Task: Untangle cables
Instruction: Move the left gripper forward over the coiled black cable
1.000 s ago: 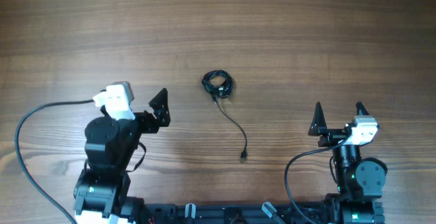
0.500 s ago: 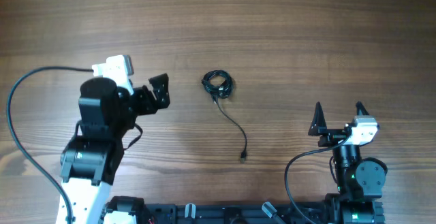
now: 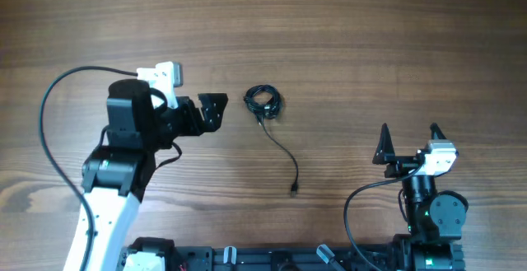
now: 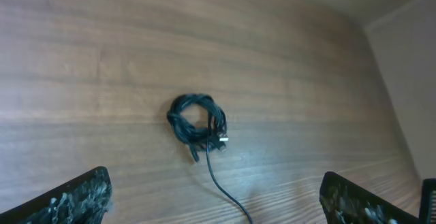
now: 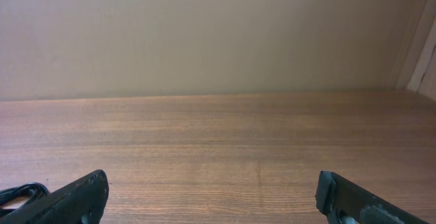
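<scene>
A thin black cable lies on the wooden table, bunched in a small knot (image 3: 263, 101) with a loose tail curving down to a plug end (image 3: 294, 190). The knot also shows in the left wrist view (image 4: 197, 120), ahead of the fingers. My left gripper (image 3: 213, 109) is open and empty, just left of the knot and apart from it. My right gripper (image 3: 408, 143) is open and empty at the lower right, far from the cable. A bit of black cable shows at the left edge of the right wrist view (image 5: 20, 193).
The wooden table (image 3: 370, 49) stretches around the cable. The left arm's thick black wire (image 3: 51, 106) loops at the left. The arm bases sit along the front edge. A pale wall (image 5: 204, 33) stands beyond the table.
My left arm has swung up and to the right, bringing its open gripper close to the knot. The cable and the right arm have not moved.
</scene>
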Tool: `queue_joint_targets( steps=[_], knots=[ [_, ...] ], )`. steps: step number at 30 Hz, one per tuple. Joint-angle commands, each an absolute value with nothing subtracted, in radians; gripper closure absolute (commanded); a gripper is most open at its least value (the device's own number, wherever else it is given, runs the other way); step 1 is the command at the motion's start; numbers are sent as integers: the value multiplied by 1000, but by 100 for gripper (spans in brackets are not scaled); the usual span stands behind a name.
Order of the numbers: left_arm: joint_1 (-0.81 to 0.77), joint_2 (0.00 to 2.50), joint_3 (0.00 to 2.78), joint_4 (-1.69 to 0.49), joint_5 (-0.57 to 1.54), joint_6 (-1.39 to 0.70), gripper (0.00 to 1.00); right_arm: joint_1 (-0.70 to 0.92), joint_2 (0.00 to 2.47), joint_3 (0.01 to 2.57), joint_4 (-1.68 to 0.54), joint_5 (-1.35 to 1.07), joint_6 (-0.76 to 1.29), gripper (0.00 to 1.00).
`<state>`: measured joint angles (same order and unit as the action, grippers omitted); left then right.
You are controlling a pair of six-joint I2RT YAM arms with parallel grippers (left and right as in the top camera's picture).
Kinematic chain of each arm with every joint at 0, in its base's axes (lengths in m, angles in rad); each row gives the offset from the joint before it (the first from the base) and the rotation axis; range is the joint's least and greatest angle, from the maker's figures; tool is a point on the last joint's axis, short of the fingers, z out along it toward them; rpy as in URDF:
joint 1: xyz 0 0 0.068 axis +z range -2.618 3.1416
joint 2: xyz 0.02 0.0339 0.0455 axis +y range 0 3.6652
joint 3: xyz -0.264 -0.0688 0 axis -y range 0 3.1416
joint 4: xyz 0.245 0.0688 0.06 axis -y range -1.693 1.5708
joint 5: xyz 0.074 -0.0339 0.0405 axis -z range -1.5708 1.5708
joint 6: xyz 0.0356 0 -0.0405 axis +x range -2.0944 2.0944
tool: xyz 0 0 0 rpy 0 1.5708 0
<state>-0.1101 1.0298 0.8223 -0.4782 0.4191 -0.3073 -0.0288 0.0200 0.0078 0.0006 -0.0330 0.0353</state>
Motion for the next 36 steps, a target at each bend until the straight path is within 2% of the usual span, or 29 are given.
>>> queue_joint_targets(
  steps=[1,10,19,28,36],
  knots=[
    [-107,1117,836,-467,447,-377,0,-23,7,5,3,-35,26,0],
    [-125,1257,846,-459,313,-435,1,-23,7,5,3,-35,26,0],
    [-175,1260,950,-602,100,-450,1,-23,7,5,3,-35,26,0],
    [-187,1309,1016,-601,104,-488,1,-23,7,5,3,-35,27,0],
    [-312,1440,1016,-566,76,-514,9,-23,7,5,3,-35,26,0]
  ],
)
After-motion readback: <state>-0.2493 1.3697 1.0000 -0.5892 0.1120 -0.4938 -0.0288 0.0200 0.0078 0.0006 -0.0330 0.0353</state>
